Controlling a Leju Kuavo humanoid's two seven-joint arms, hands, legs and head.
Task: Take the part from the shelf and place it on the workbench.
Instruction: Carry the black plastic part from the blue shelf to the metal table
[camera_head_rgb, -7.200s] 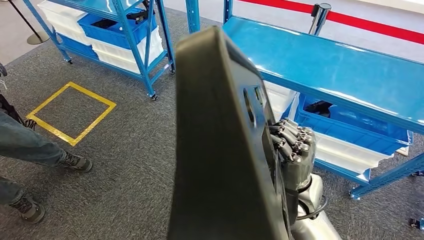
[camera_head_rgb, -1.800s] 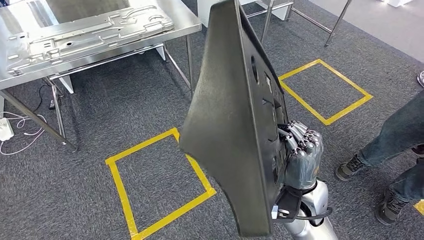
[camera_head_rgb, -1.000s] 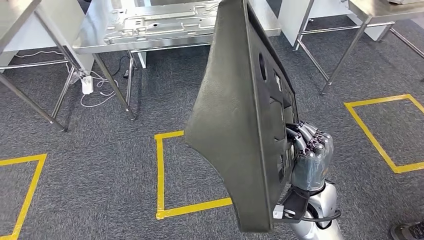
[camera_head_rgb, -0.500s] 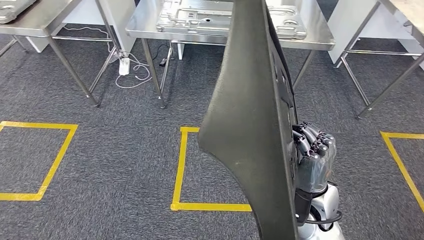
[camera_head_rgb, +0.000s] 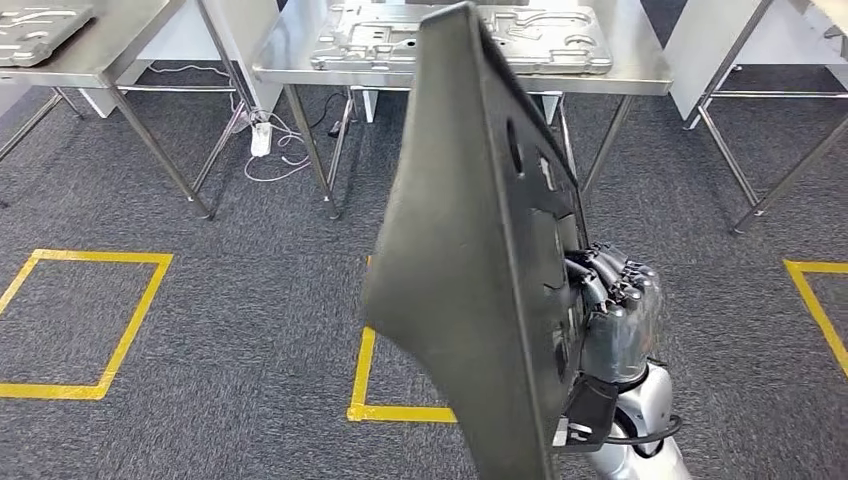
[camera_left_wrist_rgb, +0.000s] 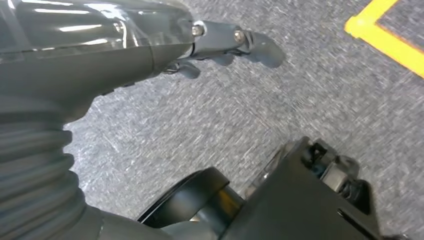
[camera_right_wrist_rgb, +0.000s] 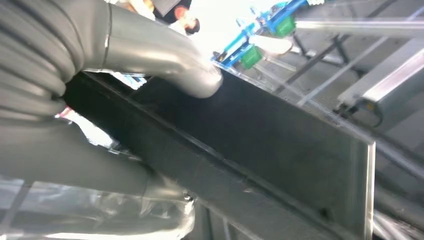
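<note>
Workbench (camera_head_rgb: 640, 72) middle and yellow floor square (camera_head_rgb: 365, 380) behind the part (camera_head_rgb: 470, 260).

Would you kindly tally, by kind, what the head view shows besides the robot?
Black panel part, held by the right hand: 1
Steel workbenches: 3
Pressed metal sheets on them: 2
Yellow floor squares: 3
Total: 9

part (camera_head_rgb: 450, 250): matt black plastic | workbench (camera_head_rgb: 640, 75): shiny steel | floor (camera_head_rgb: 230, 300): rough grey carpet

part (camera_head_rgb: 470, 260): large dark panel with cutouts | upright, tilted | workbench (camera_head_rgb: 640, 75): steel, beyond
</note>
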